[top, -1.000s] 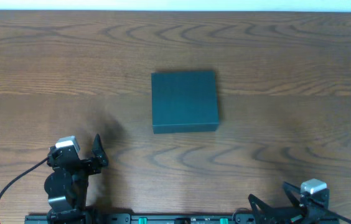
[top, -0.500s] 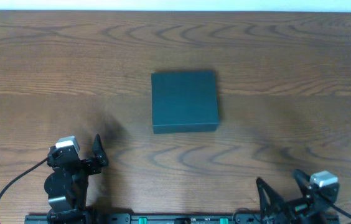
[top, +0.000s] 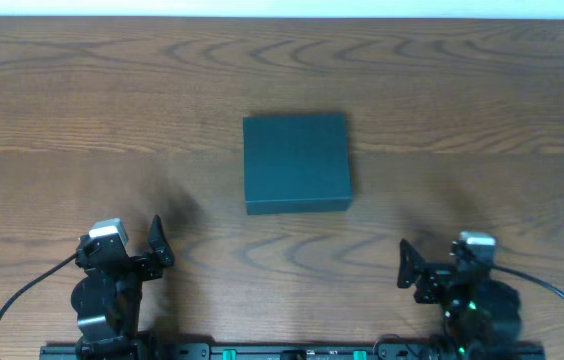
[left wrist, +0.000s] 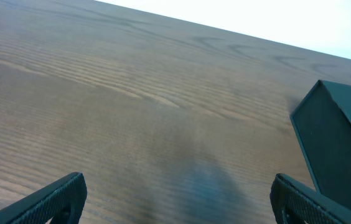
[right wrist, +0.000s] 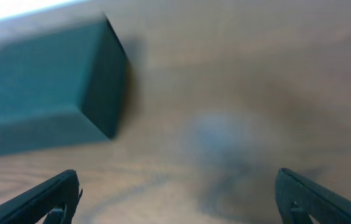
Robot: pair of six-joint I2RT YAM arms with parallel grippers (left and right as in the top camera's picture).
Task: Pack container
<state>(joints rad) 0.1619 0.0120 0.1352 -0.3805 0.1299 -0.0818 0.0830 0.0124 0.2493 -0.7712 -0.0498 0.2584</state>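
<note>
The dark teal-green container (top: 296, 162) sits closed in the middle of the wooden table. It also shows at the right edge of the left wrist view (left wrist: 343, 137) and, blurred, at the upper left of the right wrist view (right wrist: 45, 93). My left gripper (top: 130, 240) is open and empty at the near left, well short of the container; its jaws (left wrist: 178, 205) are spread wide over bare wood. My right gripper (top: 440, 258) is open and empty at the near right, its jaws (right wrist: 175, 199) wide apart over the table. No snack packets are in view.
The wooden table (top: 462, 100) runs to a pale strip along its far edge. A black rail (top: 282, 352) holds both arm bases at the near edge. A cable (top: 22, 290) loops from the left arm.
The right arm has risen from the near edge and swung forward and left towards the container. The left arm and the container have not moved.
</note>
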